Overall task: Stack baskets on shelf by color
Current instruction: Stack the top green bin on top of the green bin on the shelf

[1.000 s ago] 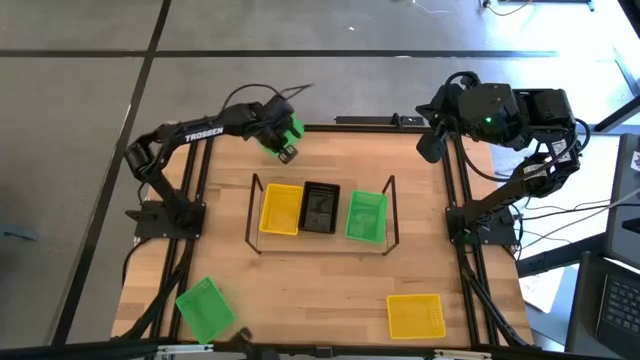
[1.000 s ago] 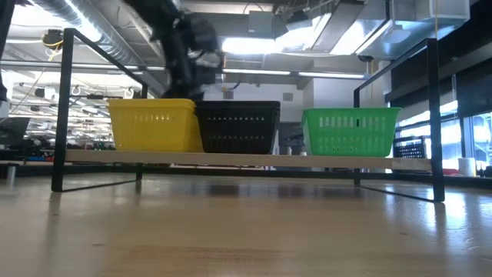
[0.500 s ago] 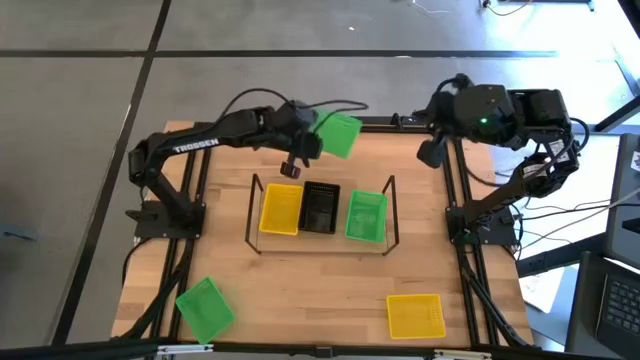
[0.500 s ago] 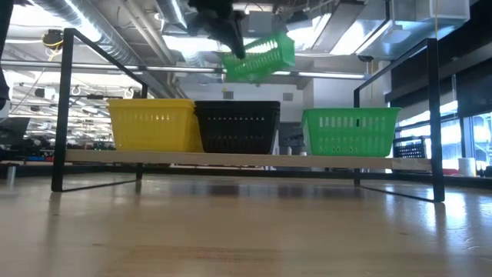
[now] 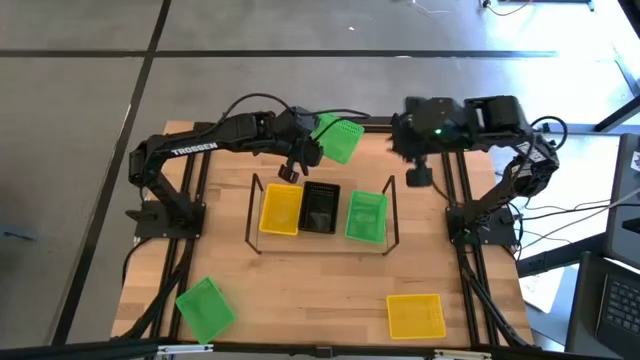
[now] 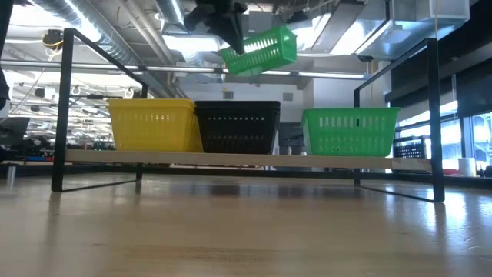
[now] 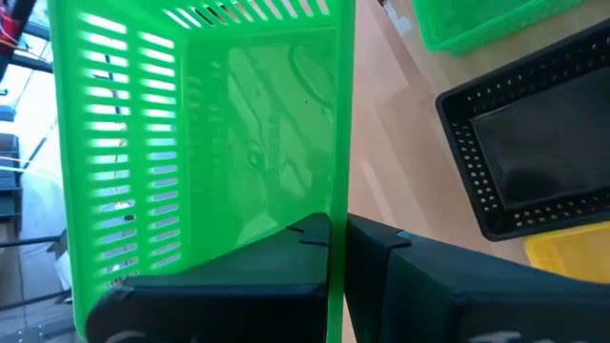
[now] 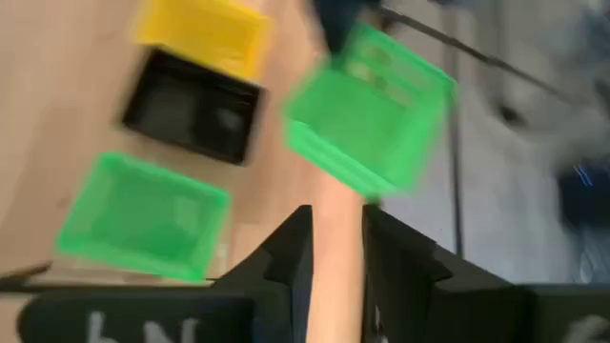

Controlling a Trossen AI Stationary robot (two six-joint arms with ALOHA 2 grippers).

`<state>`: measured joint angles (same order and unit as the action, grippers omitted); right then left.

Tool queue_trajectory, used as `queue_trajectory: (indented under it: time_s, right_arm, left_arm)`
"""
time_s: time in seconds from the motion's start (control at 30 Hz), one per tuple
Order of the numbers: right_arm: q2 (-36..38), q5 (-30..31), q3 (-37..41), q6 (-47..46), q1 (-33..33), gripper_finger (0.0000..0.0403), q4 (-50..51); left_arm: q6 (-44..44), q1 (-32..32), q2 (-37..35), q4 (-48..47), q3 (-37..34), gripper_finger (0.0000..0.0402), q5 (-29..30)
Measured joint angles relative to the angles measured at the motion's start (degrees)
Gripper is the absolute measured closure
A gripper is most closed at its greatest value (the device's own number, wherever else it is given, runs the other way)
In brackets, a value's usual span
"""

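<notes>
My left gripper [image 5: 313, 149] is shut on a bright green basket [image 5: 337, 138], held in the air above the table's far side, behind the shelf [image 5: 322, 241]. In the low view the green basket [image 6: 261, 51] hangs tilted above the shelf's row. On the shelf board stand a yellow basket [image 5: 281, 208], a black basket [image 5: 321, 207] and a green basket [image 5: 366, 215], side by side on their bottoms. My right gripper [image 5: 416, 176] hovers over the table's far right part, a narrow gap between its fingers [image 8: 291, 257], touching nothing. My left gripper pinches one side wall [image 7: 336, 205] of the green basket at its rim, with one finger [image 7: 286, 257] inside the basket and the other outside. It comes from the table's left, slanting down. The basket is lifted clear and sits tilted, reaching out to the gripper's right.
A loose green basket [image 5: 206, 308] lies at the table's near left corner and a loose yellow basket [image 5: 415, 315] at the near right. Black wire frames [image 6: 68, 108] rise at both short ends of the shelf. Bare wood shows between the shelf and the near edge.
My left gripper has carried the green basket from the far left part of the table toward the right and upward; the basket now hangs tilted above and behind the shelf. My right arm has swung leftward, from beyond the far right corner in over the table.
</notes>
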<state>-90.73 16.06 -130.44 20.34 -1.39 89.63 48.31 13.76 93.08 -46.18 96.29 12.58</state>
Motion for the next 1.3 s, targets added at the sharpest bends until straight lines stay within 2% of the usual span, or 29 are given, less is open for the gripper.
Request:
queue_trajectory:
  time_s: [0.1, 0.27, 0.37, 0.5, 0.63, 0.93, 1.3]
  right_arm:
    - [-1.16, -4.20, 1.69, 6.22, 0.04, 0.0307, -1.27]
    - [-4.27, -3.64, 4.13, 12.79, -0.47, 0.0306, -2.27]
    - [-6.21, -1.18, 5.62, 16.15, -0.76, 0.0306, -2.85]
    - [-9.11, 5.08, 6.32, 20.62, -0.76, 0.0306, -3.93]
    - [-11.72, 5.87, 6.32, 24.51, -0.76, 0.0306, -5.21]
    - [-14.42, 5.98, 6.31, 28.44, -0.76, 0.0306, -6.65]
    - [-14.57, 4.17, 6.30, 28.33, -1.37, 0.0306, -4.87]
  left_arm:
    - [-0.04, 0.00, 0.00, -0.77, 0.00, 0.0401, 0.00]
    - [-0.25, -0.10, 0.00, -1.50, 0.00, 0.0401, -0.15]
    - [-1.70, -0.44, 0.01, -1.46, 0.00, 0.0401, -0.18]
    - [-3.19, -0.87, 0.00, -1.88, 0.00, 0.0401, -0.26]
    - [-3.22, -1.68, 0.02, -2.27, 0.00, 0.0401, -0.26]
    - [-4.29, -3.27, 0.04, -2.50, -0.02, 0.0401, -0.18]
    - [-4.75, -3.37, 0.07, -2.60, -0.02, 0.0401, -0.24]
